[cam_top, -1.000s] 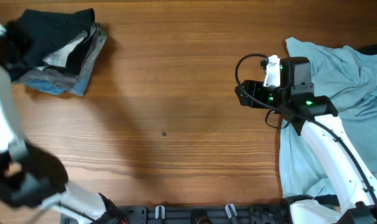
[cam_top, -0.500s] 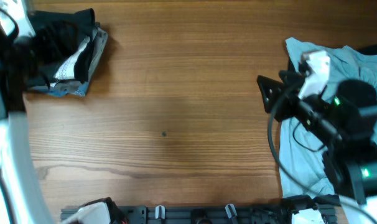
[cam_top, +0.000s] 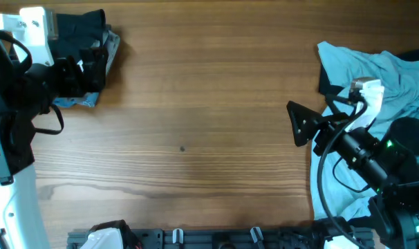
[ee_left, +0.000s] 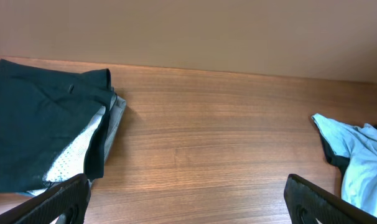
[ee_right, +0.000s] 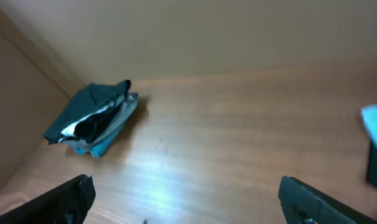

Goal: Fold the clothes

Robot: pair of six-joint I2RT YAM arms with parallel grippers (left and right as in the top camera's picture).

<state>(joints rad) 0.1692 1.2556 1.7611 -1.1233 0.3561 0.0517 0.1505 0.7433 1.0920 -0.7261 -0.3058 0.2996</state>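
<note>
A folded pile of clothes [cam_top: 92,31], dark green on top with white and blue layers, lies at the table's far left corner; it also shows as the pile [ee_left: 45,130] and the pile [ee_right: 95,121]. A crumpled light blue garment [cam_top: 379,76] lies unfolded at the right edge, seen too as the blue garment [ee_left: 359,165]. My left gripper [ee_left: 188,205] hangs open and empty just right of the pile, above bare wood. My right gripper [ee_right: 191,202] is open and empty, raised at the blue garment's left border, where its finger [cam_top: 299,121] points left.
The wooden table [cam_top: 196,104] stretches between pile and garment. A dark cloth [cam_top: 417,54] peeks from under the blue garment at the far right. A black rail with clips [cam_top: 216,236] runs along the near edge. The left arm [cam_top: 16,104] covers part of the pile.
The left arm rose and moved right from the pile and its jaws opened wide. The right arm drew back right and nearer over the blue garment, its jaws widening.
</note>
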